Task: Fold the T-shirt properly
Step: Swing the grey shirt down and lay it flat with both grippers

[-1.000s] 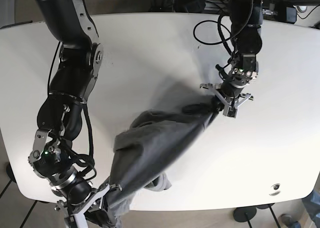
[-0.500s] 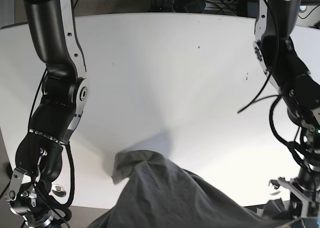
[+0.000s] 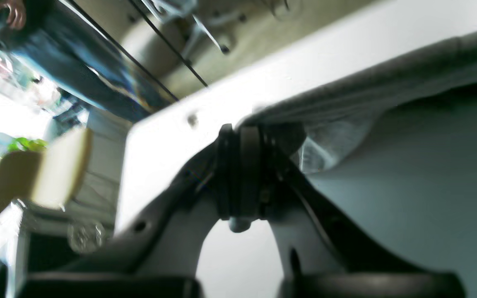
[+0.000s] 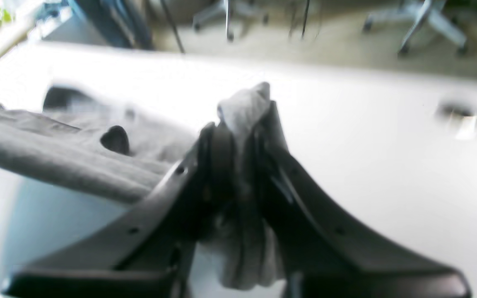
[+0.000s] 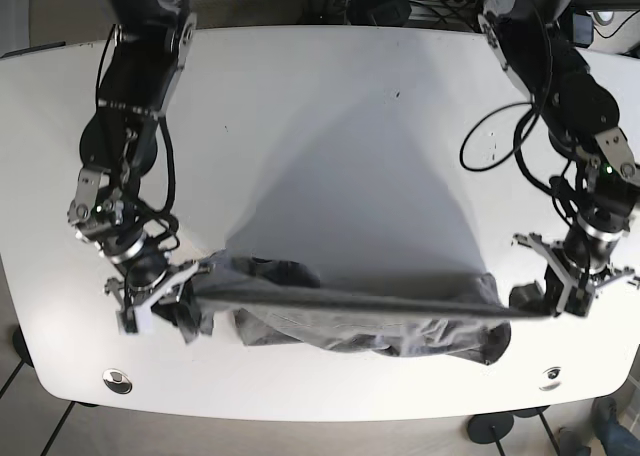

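Both arms reach in from the table's (image 5: 330,106) far edge, left gripper (image 5: 570,291) and right gripper (image 5: 160,298) each pinching a shirt (image 5: 350,321) corner, wide apart. Table is white; floor and chair bases beyond. Shirt hangs stretched between them, long axis left-right along the near edge.

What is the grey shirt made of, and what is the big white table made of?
The shirt looks like soft knit cloth, probably cotton: it sags, wrinkles and bunches where it is pinched. The table looks like smooth, hard white board or plastic with a dull sheen; which one, I cannot tell.
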